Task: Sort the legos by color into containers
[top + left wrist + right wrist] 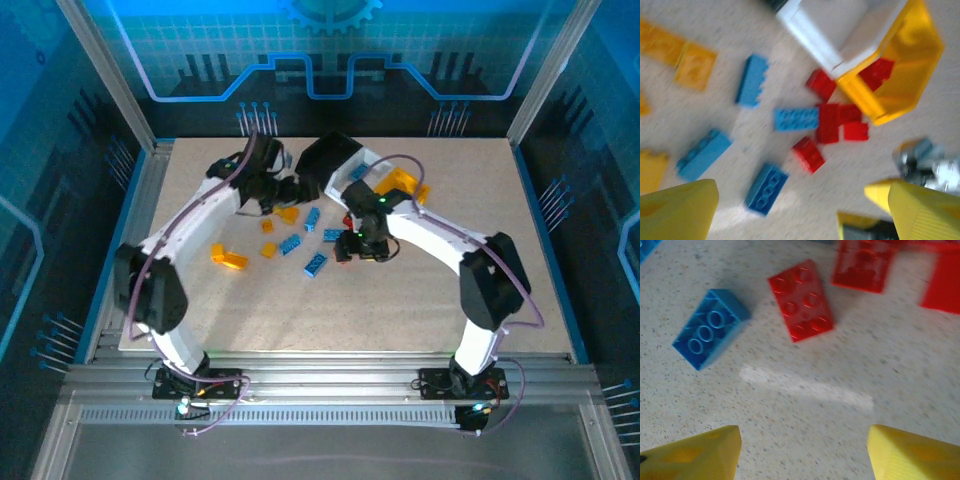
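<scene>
- Hanging above the counter (420,300), the left jaws stand wide apart with nothing between them. Their yellow fingers (677,212) sit in the bottom corners of the left wrist view.
- Ahead of them lie four blue bricks (766,189): the one just marked is nearest the jaws, another is off to its left, a third is farther out, and the fourth sits right up against the red ones.
- The red bricks (835,120) are bunched together just beside the yellow-orange bin (920,55); blur hides their number.
- One more red brick (877,72) shows at that bin's translucent wall. I cannot tell whether it is inside or behind.
- The white bin (840,30) touches the yellow-orange one. In the top view the black bin (322,158) stands just beside the white one, at the far side of the counter.
- Orange-yellow bricks (695,65) lie toward the left, well apart from the bins.
- The right jaws are also apart and empty, their fingers (695,455) over bare counter.
- Ahead of them an upturned blue brick (710,327) shows its round tubes.
- Near it, but not touching, a red six-stud brick (801,300) lies studs up.
- Beyond that, blurred red pieces (862,265) line the top edge.
</scene>
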You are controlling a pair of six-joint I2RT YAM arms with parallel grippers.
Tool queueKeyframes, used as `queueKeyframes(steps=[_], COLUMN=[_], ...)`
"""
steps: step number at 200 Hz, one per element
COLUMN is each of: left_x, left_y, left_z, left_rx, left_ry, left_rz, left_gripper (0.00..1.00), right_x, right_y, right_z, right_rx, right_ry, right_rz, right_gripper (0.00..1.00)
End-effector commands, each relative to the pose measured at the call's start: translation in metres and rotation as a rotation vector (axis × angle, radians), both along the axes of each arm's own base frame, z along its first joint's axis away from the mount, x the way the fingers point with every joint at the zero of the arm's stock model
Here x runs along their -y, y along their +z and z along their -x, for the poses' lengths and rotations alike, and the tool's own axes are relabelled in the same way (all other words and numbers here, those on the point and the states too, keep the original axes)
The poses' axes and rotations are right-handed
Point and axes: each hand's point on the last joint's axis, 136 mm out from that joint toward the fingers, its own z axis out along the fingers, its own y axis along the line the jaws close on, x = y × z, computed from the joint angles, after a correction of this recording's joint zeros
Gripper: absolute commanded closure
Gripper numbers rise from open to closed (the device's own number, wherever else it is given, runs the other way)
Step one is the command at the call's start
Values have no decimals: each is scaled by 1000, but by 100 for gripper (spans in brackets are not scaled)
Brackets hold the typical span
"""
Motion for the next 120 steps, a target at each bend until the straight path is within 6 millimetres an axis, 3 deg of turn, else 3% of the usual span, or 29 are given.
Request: queueKeyframes(steps=[1, 28, 50, 120], left_x=[-37, -58, -70, -77], left_y=[-36, -43, -45, -50], left_z=[44, 78, 94, 111], left_rx=[-86, -105, -107, -127], left_ry=[-3, 32, 53, 69], left_rz=[-124, -122, -125, -117], left_gripper=[11, 11, 11, 11], right_x=[-10, -11, -9, -7], right_y=[-9, -20, -30, -53], right_z=[-6, -19, -25, -33], right_rx=[-10, -14, -27, -48], right_ry=[61, 91, 116, 127], right_rz=[44, 100, 141, 173], right_gripper=[34, 35, 35, 38])
